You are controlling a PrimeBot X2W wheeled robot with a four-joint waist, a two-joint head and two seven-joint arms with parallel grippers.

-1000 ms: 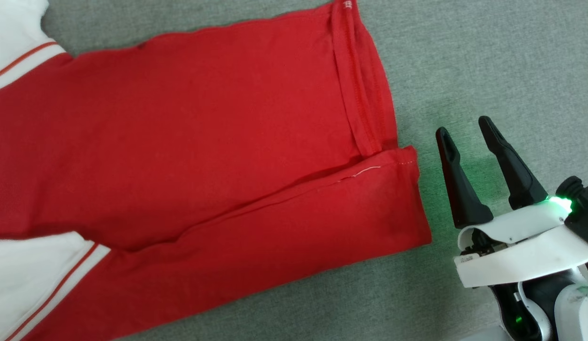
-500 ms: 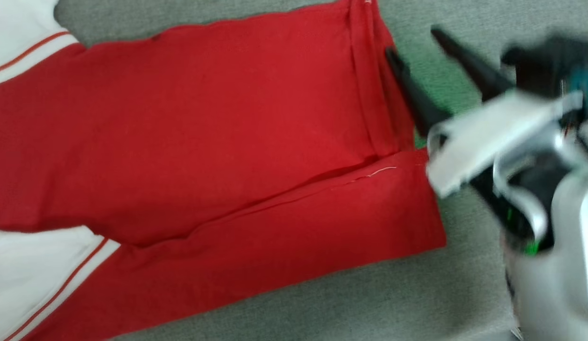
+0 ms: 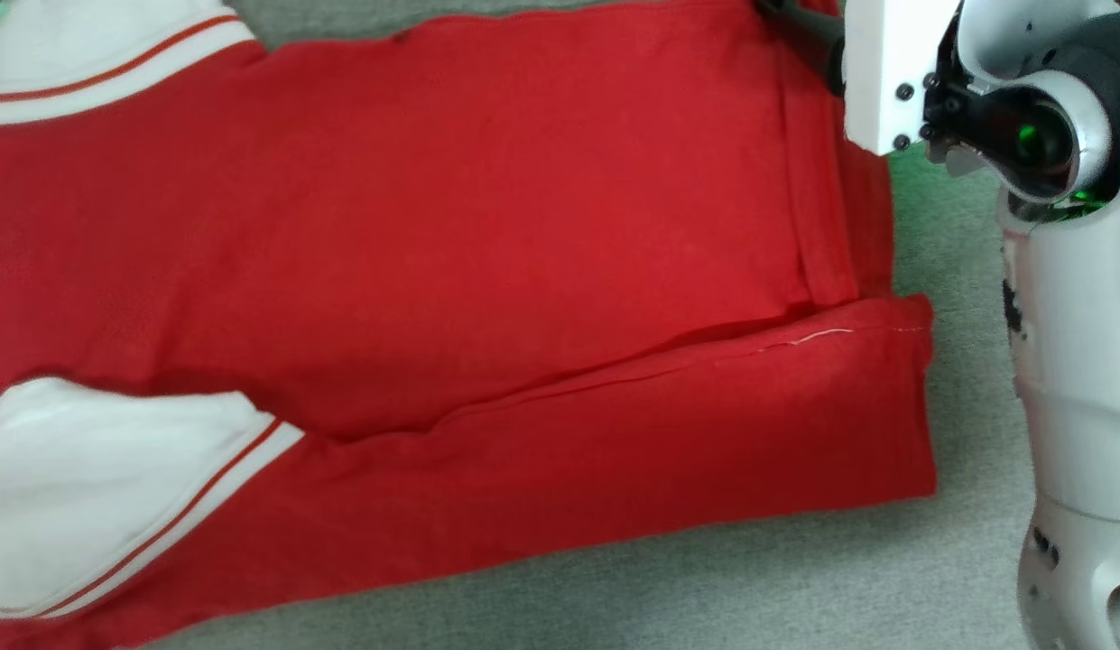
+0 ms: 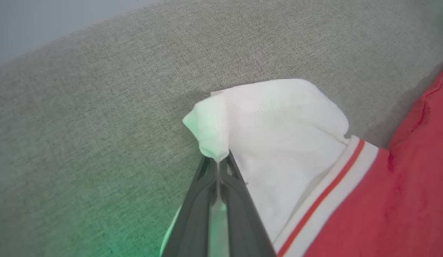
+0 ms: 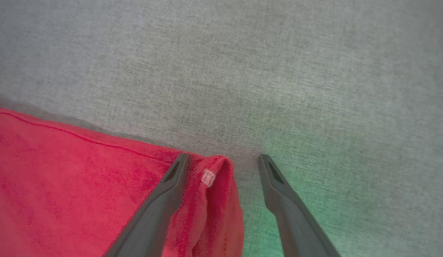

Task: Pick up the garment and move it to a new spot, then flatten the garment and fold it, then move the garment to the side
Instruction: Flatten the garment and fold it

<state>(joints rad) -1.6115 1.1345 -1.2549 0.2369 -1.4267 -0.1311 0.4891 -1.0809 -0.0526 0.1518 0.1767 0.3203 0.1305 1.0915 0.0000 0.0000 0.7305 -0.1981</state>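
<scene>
The garment (image 3: pixel 433 226) is laid flat on the grey cloth surface (image 3: pixel 794 578); its white sleeve tip (image 4: pixel 242 117) is pinched by the closed left gripper (image 4: pixel 218 162), as told from the left wrist, while the long crease is given by the head view; its hem corner (image 5: pixel 214 171) is straddled by the spread right gripper (image 5: pixel 224 156); both layers should be seated deep before closing.

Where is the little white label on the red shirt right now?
In the right wrist view, the label sits on a corner of the garment, between the open fingers of the right gripper.
</scene>
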